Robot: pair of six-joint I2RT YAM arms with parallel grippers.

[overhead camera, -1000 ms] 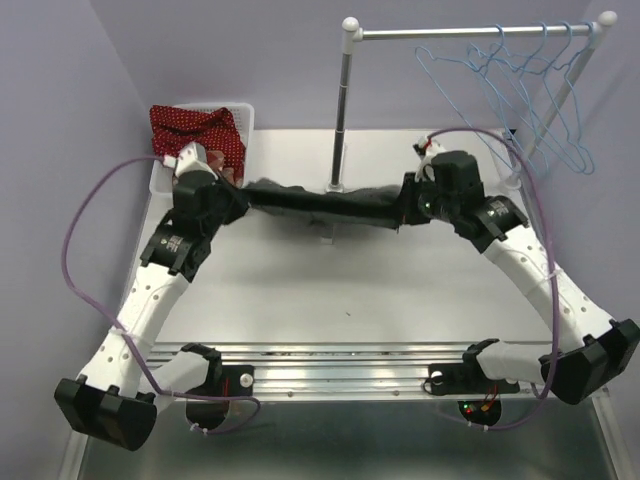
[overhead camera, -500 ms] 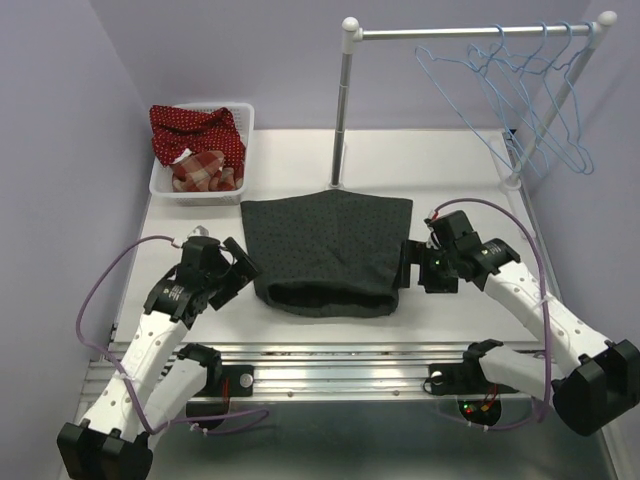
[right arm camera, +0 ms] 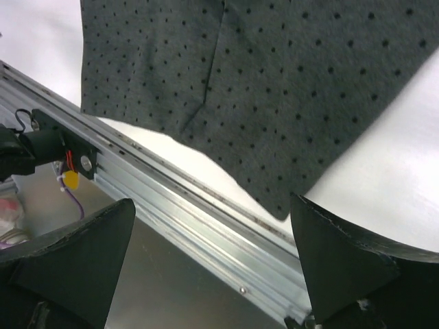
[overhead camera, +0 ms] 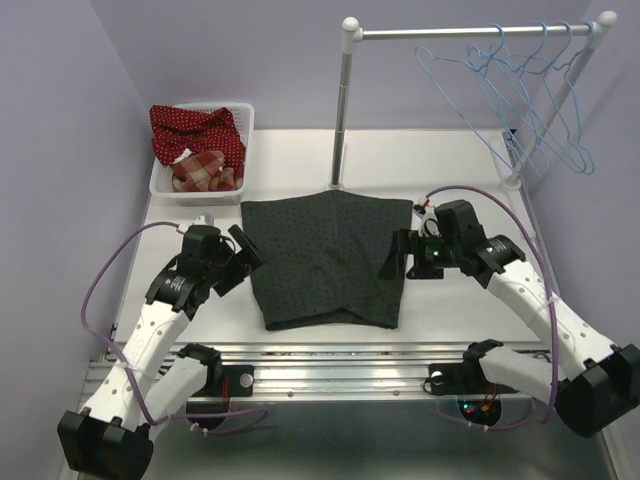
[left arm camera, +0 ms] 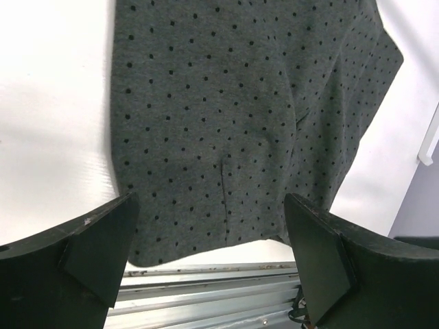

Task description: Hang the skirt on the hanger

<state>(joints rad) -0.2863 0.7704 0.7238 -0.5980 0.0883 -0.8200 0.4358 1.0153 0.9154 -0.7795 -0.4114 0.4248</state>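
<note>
The skirt (overhead camera: 325,262), dark grey with small dots, lies spread flat on the white table, its waist toward the near edge. My left gripper (overhead camera: 243,262) sits just off its left edge, open and empty. My right gripper (overhead camera: 393,256) is at its right edge, also open and empty. In the left wrist view the skirt (left arm camera: 240,123) fills the space beyond the wide-apart fingers (left arm camera: 96,253). The right wrist view shows the skirt's corner (right arm camera: 274,89) above the table's metal rail, between spread fingers (right arm camera: 343,267). Several light-blue wire hangers (overhead camera: 497,70) hang on the rack bar at the far right.
A rack pole (overhead camera: 341,120) stands just behind the skirt, its bar (overhead camera: 450,33) running right. A white basket (overhead camera: 160,185) at the far left holds a red dotted garment (overhead camera: 195,128) and a plaid cloth (overhead camera: 205,172). An aluminium rail (overhead camera: 340,365) borders the near edge.
Both grippers held the skirt stretched in the air by the pole, then let go. The skirt now lies flat on the table, and both arms have drawn back toward the near side.
</note>
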